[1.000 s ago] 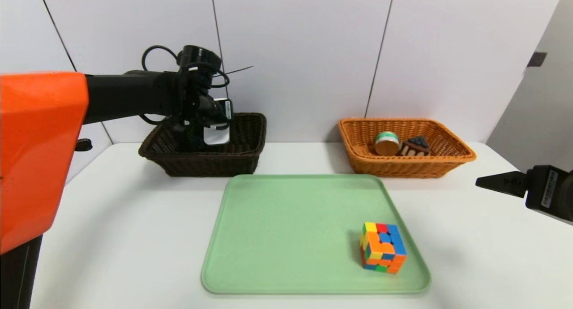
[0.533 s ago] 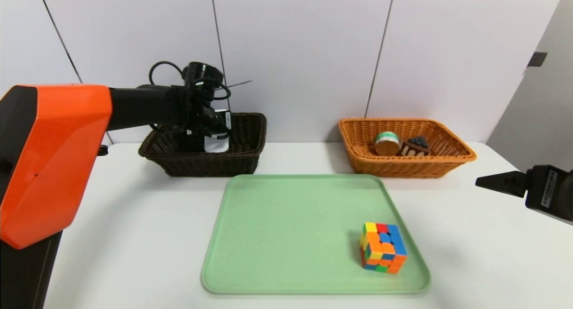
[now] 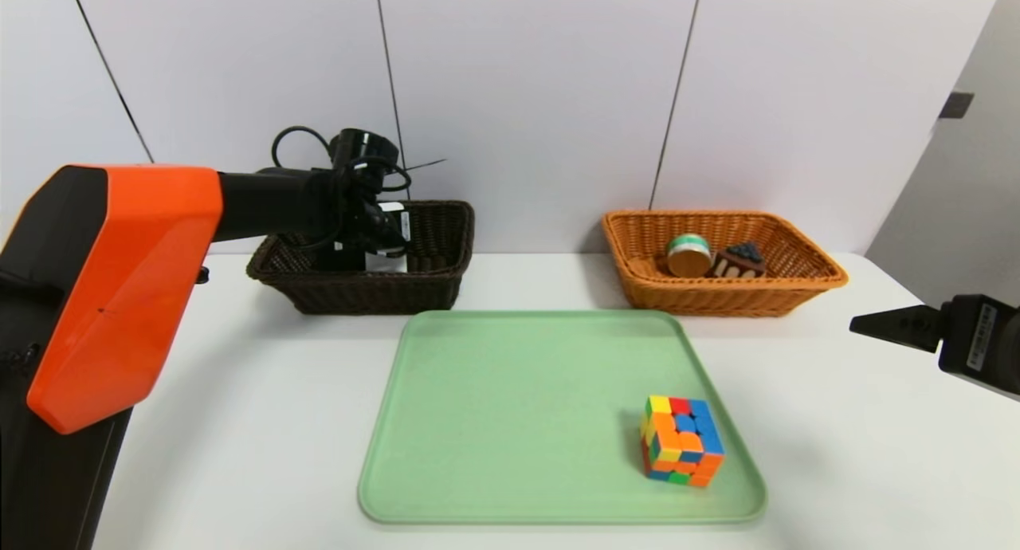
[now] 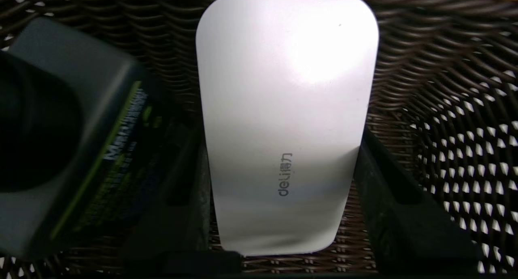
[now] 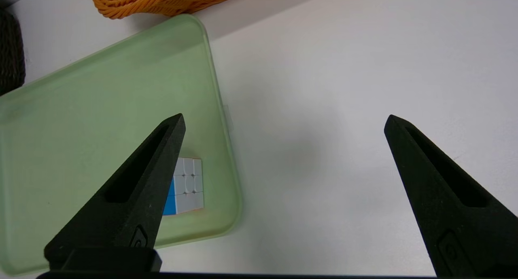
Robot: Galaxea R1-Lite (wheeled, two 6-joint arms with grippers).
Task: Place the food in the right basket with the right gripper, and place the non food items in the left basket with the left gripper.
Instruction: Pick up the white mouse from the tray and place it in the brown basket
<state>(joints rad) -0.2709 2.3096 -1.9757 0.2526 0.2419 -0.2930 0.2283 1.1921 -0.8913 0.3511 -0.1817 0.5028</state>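
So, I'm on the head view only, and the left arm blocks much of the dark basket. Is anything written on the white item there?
Observer: Yes, the left wrist view shows "deli" printed on the white item, with the left hand at it.
Operator: Anything beside it?
Observer: A dark container with a yellow-green stripe on its label.
Operator: And the right hand? I see just one finger, off to the side of the tray.
Observer: The right wrist view shows both fingers of the right hand, spread wide with nothing gripped.
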